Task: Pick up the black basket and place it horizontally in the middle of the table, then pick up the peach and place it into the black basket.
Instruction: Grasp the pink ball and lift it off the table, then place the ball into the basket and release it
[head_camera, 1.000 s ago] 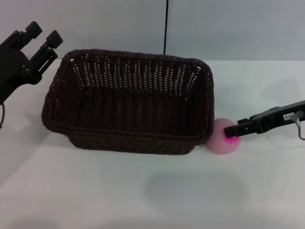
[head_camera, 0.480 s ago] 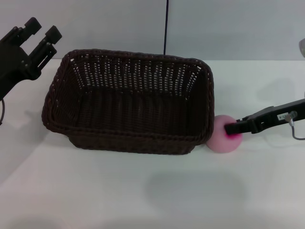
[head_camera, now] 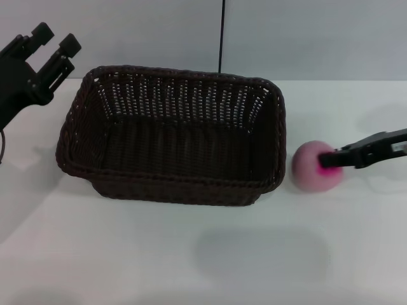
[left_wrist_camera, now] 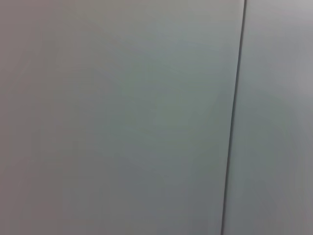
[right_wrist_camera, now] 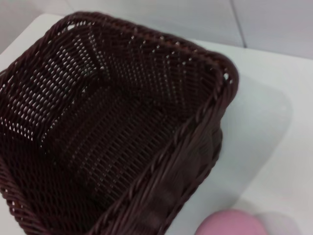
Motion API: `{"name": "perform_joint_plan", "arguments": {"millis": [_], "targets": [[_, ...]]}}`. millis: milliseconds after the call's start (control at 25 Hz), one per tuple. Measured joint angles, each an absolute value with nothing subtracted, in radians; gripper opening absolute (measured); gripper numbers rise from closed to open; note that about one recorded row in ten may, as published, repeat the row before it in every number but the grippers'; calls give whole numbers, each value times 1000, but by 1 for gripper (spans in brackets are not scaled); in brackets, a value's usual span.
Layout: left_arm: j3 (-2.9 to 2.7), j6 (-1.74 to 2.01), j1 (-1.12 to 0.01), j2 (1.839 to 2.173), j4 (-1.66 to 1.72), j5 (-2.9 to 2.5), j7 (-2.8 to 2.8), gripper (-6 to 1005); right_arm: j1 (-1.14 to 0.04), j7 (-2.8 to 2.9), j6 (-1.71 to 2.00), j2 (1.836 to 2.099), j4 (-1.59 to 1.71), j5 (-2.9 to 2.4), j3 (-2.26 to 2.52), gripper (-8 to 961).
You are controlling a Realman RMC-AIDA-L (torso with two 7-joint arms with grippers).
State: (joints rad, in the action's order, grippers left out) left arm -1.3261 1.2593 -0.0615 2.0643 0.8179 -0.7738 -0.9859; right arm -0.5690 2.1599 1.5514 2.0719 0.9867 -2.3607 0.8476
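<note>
The black basket [head_camera: 172,136] stands upright on the white table [head_camera: 191,254], long side across the middle. It also fills the right wrist view [right_wrist_camera: 122,127]. The pink peach [head_camera: 308,166] is just right of the basket, a small gap between them. Its top shows in the right wrist view [right_wrist_camera: 230,226]. My right gripper [head_camera: 327,160] reaches in from the right and is shut on the peach at its magenta blotch. My left gripper [head_camera: 51,39] is raised at the far left, above and behind the basket's left end, open and empty.
A grey wall with a dark vertical seam [head_camera: 222,35] stands behind the table. The left wrist view shows only that wall and its seam [left_wrist_camera: 234,117]. Bare tabletop lies in front of the basket and to the right of the peach.
The peach has moved up and to the right, away from the basket's side, together with my right gripper. The left arm has drawn slightly farther left. The basket has not moved.
</note>
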Motion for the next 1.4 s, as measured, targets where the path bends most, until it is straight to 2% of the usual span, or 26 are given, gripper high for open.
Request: {"name": "perform_joint_plan", "arguments": {"millis": [160,360,560,920,960,1000,1040,1080,1160,1240,1400], "targets": [[-1313,1254,-76,2063,817,-775,-984,567,-479,2262,1625,2073,1186,-2351,847,158],[-1312,1250,-86,2063,817,-778,-983,568,-379,2366,1659,2073,1455,-2310,846,90],[-1315,1252,-90,2063,812,-777,-990,569,-340,2365,1692,2074,1628,-2182,859,46],[-1320,1262,-79,2066,807,-775,-997,570,-451,2222,1673,2073,1495,-1960,917,32],[-1322,1266,-75,2066,807,-775,-1003,570,-503,2177,1650,2073,1391,-1916,923,42],[-1322,1266,-75,2066,807,-775,-1003,570,-503,2177,1650,2073,1391,-1916,923,52],[-1322,1268,-71,2065,806,-775,-1007,570,-567,2137,1617,2069,1253,-1896,919,62],[-1321,1269,-68,2065,806,-775,-1011,571,-567,2137,1617,2069,1253,-1896,919,72],[-1318,1269,-61,2066,802,-775,-1021,571,-652,2100,1563,2054,1063,-1894,912,92],[-1315,1270,-58,2066,791,-775,-1030,571,-693,2056,1538,2046,964,-1894,912,112],[-1309,1272,-52,2064,760,-775,-1035,572,-724,2004,1510,2047,899,-1894,923,152]]}}
